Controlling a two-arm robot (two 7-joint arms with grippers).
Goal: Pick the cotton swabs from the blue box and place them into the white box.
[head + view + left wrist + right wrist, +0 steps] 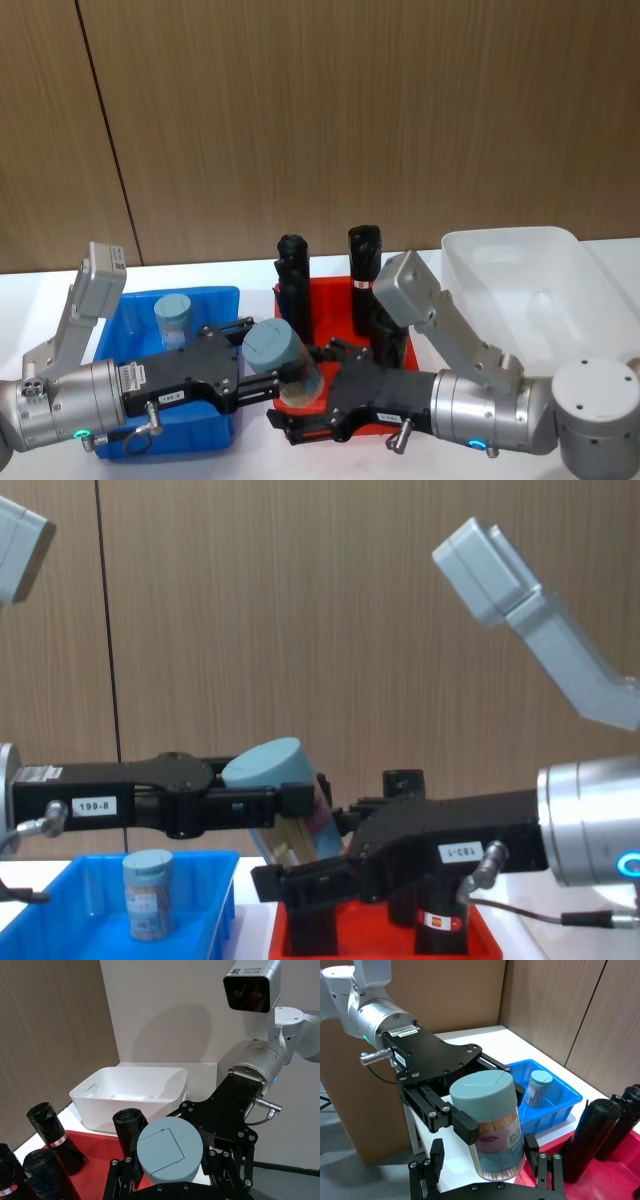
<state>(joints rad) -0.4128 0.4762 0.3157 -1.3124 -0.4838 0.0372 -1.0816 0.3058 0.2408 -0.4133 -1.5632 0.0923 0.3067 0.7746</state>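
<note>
A cotton swab tub with a grey-blue lid hangs tilted in the air between the blue box and the red tray. My left gripper is shut on it just below the lid. My right gripper reaches in from the opposite side, open, with its fingers standing on either side of the tub's lower half. A second cotton swab tub stands upright in the blue box. The white box sits at the far right.
A red tray between the two boxes holds several upright black rolls with red-white labels. A wood-panelled wall stands close behind the white table.
</note>
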